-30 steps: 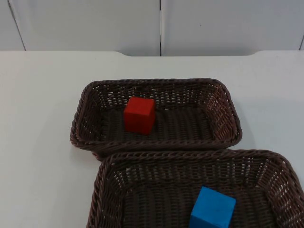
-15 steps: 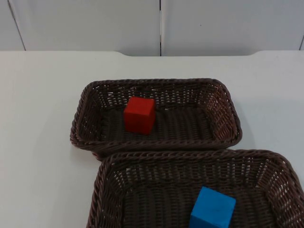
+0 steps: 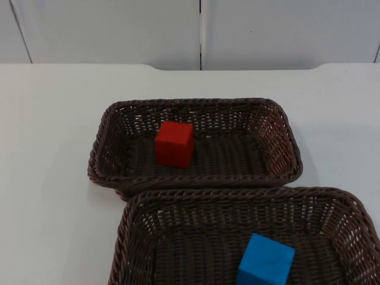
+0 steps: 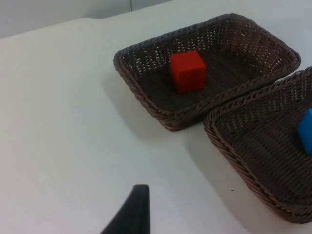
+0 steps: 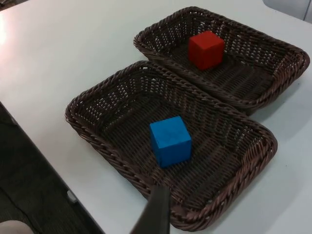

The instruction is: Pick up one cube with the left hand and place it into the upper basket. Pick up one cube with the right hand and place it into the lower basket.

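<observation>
Nothing has moved since earlier: red cube (image 3: 174,143) lies in the upper basket (image 3: 285,142), blue cube (image 3: 266,261) in the lower basket (image 3: 132,237), both ahead of the left gripper (image 4: 130,214) and right gripper (image 5: 155,214); their grip cannot be told. No writing visible.

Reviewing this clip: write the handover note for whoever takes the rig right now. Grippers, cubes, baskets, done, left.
Left gripper: above bare table beside the upper basket, holding nothing visible.
Right gripper: above the near rim of the lower basket, holding nothing visible.
Red cube sits on the upper basket's floor; blue cube sits in the lower basket.
Done: both placements.
Left: nothing apparent; both arms wait.
</observation>
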Robot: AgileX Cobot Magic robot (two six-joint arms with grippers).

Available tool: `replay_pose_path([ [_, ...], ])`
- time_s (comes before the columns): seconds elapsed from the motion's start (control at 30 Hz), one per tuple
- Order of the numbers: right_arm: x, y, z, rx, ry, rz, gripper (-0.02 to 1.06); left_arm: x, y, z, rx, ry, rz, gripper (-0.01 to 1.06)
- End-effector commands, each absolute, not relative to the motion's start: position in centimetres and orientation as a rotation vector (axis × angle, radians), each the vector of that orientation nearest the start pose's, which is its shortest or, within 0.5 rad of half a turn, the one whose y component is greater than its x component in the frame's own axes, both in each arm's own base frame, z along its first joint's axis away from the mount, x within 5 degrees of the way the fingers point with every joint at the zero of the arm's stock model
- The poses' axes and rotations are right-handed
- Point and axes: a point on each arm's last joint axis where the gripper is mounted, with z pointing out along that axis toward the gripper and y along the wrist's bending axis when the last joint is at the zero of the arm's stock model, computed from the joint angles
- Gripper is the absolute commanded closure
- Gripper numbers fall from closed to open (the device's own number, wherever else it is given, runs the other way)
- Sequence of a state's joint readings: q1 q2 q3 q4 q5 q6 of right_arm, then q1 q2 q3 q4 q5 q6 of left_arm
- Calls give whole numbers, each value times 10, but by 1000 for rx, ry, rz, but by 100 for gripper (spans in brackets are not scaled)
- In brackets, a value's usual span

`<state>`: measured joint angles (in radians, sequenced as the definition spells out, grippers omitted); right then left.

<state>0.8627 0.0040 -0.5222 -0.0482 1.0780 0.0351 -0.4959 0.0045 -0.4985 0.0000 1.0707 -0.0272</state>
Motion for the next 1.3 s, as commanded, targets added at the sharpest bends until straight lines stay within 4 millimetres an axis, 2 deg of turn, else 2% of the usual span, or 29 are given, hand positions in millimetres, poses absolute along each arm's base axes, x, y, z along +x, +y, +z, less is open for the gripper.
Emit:
replay_pose_path([
  [0.0, -2, -8, 281, -838, 1905, 493, 26, -5, 2, 274, 479, 2025, -341, 0],
  [0.1, -2, -8, 281, -838, 1905, 493, 25, -5, 2, 274, 479, 2025, -341, 0],
  [0.13, -2, -8, 281, -838, 1905, 493, 19, -5, 2, 274, 479, 2025, -341, 0],
  [0.17, -2, -8, 281, -838, 1905, 493, 19, -5, 2, 274, 479, 2025, -341, 0],
  [0.27, -2, -8, 281, -838, 1905, 493, -1, -5, 2, 275, 481, 2024, -340, 0],
  [1.27, -2, -8, 281, -838, 1905, 493, -1, -5, 1, 275, 481, 2024, -342, 0],
])
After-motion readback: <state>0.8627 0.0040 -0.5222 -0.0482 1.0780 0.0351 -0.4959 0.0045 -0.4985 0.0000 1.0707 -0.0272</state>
